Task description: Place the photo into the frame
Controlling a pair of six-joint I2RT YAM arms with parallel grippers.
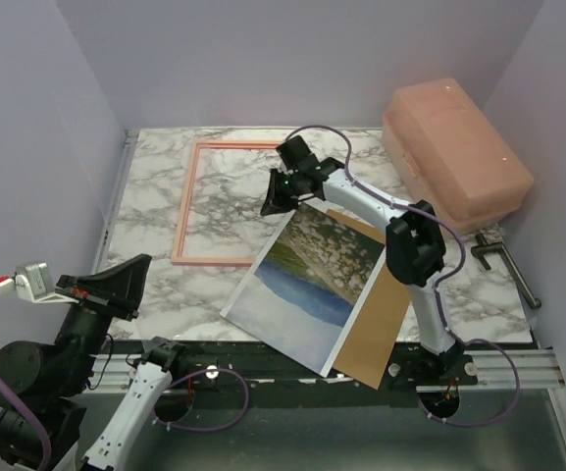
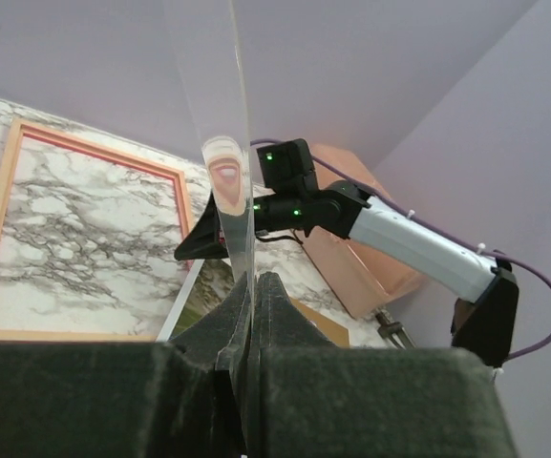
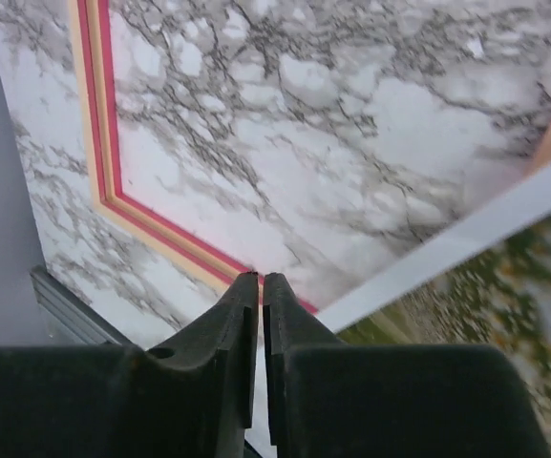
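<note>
The frame (image 1: 186, 201) lies flat on the marble table at the back left, orange-tan side up; a pink strip shows along its inner edge (image 3: 98, 114). The photo (image 1: 307, 280), landscape side up, rests askew over a brown backing board (image 1: 376, 334). My right gripper (image 1: 271, 208) is at the photo's far corner, beside the frame's right rail. Its jaws (image 3: 261, 279) are closed to a thin slit with the photo's white edge (image 3: 485, 315) running into them. My left gripper (image 1: 145, 261) hangs at the near left, shut (image 2: 254, 277) on a clear upright pane (image 2: 222, 114).
A large pale pink lidded box (image 1: 454, 147) stands at the back right. A metal clamp (image 1: 503, 265) sits on the table's right edge. Lilac walls close in the table on three sides. The backing board overhangs the near edge.
</note>
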